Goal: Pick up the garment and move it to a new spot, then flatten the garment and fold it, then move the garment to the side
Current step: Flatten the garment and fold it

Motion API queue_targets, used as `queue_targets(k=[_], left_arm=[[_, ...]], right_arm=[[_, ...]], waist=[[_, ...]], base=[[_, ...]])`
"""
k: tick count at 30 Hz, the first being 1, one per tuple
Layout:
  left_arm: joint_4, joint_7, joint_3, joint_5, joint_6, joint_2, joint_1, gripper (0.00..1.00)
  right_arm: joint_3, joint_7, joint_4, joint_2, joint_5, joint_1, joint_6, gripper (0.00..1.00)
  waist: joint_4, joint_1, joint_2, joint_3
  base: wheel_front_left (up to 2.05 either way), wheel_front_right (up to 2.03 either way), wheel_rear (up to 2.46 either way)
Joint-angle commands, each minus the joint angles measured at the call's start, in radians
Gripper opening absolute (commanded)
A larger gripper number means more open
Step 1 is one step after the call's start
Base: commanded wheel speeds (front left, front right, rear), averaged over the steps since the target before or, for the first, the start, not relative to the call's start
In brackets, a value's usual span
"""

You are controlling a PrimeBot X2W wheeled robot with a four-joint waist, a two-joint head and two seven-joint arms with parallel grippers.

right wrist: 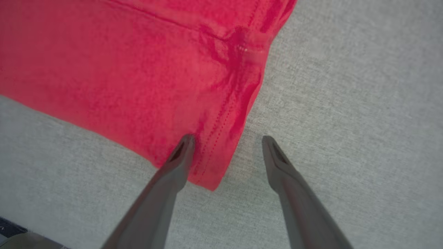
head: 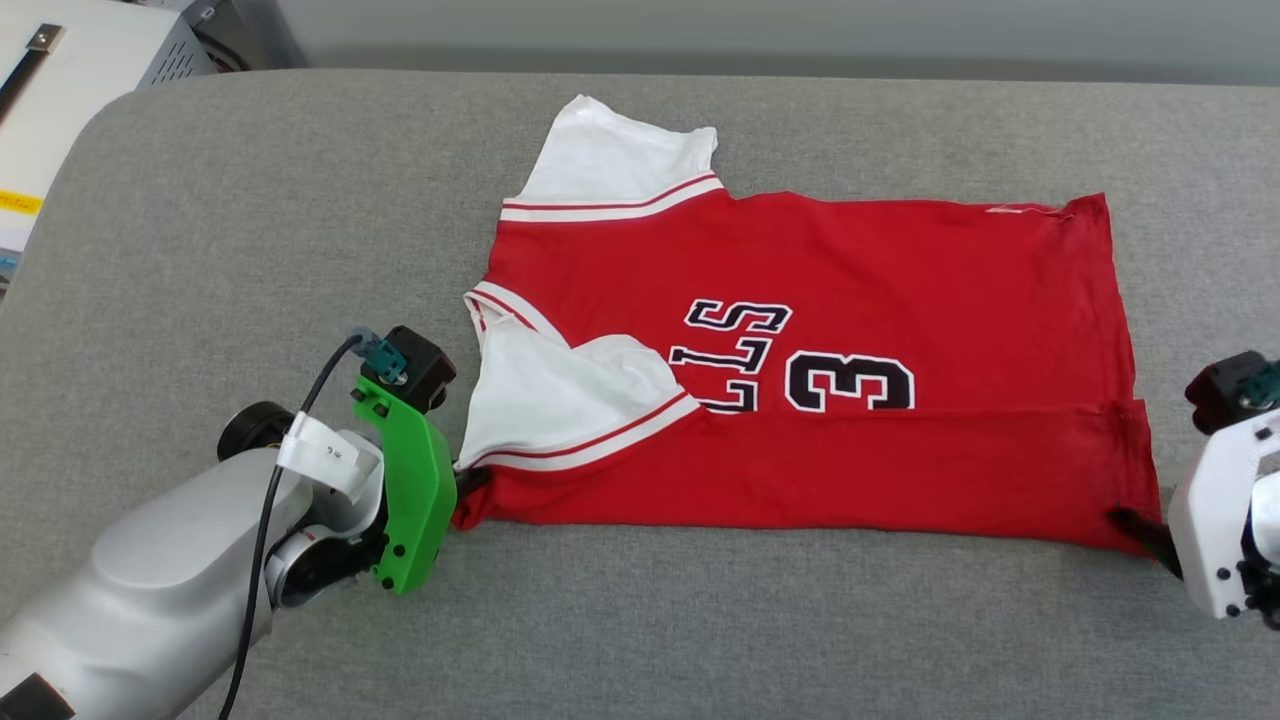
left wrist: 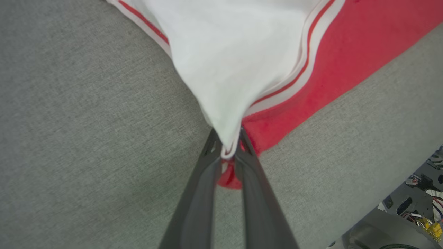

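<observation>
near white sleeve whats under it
The sleeve lies folded over the red shirt, its corner and the red edge beneath pinched in the left pincer. It covers part of the black lettering; what else lies beneath cannot be seen.

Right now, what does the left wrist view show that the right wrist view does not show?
Left wrist view: the left gripper shut on the tip of the garment at its white sleeve, with striped trim; wires past the edge of the grey surface.
Right wrist view: the right gripper open, one finger over the red hem corner, the other over bare grey surface; hem stitching.
Both: red cloth of the garment lying on the grey surface, and two dark fingers.
</observation>
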Motion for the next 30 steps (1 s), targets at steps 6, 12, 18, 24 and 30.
queue_targets(k=[6, 12, 18, 24, 30], left_arm=[[0.008, -0.030, -0.007, 0.024, -0.002, -0.003, -0.019, 0.00], [0.030, -0.061, -0.011, 0.013, -0.002, 0.003, 0.010, 0.00], [0.052, -0.093, -0.013, -0.011, -0.002, 0.008, 0.053, 0.00], [0.042, -0.117, -0.010, -0.039, -0.002, 0.034, 0.089, 0.00], [-0.013, -0.126, -0.015, -0.047, -0.001, 0.073, 0.143, 0.00]], right_arm=[[0.062, -0.032, 0.132, 0.068, -0.009, 0.005, -0.001, 1.00], [0.121, -0.084, 0.162, 0.090, 0.024, 0.016, -0.001, 0.00], [0.107, -0.155, 0.169, 0.072, 0.045, -0.002, -0.001, 0.00], [0.078, -0.225, 0.100, 0.035, 0.057, 0.031, -0.001, 0.00], [0.033, -0.236, 0.004, -0.002, 0.063, 0.127, -0.001, 0.00]], waist=[[0.012, -0.0001, 0.0000, 0.036], [0.000, -0.0001, 0.0000, 0.025], [-0.014, -0.0001, 0.0000, -0.031], [-0.014, -0.0001, 0.0000, -0.098], [-0.014, -0.0001, 0.0000, -0.151]], base=[[0.00, 0.00, 0.00], [0.00, 0.00, 0.00], [0.00, 0.00, 0.00], [0.00, 0.00, 0.00], [0.00, 0.00, 0.00]])
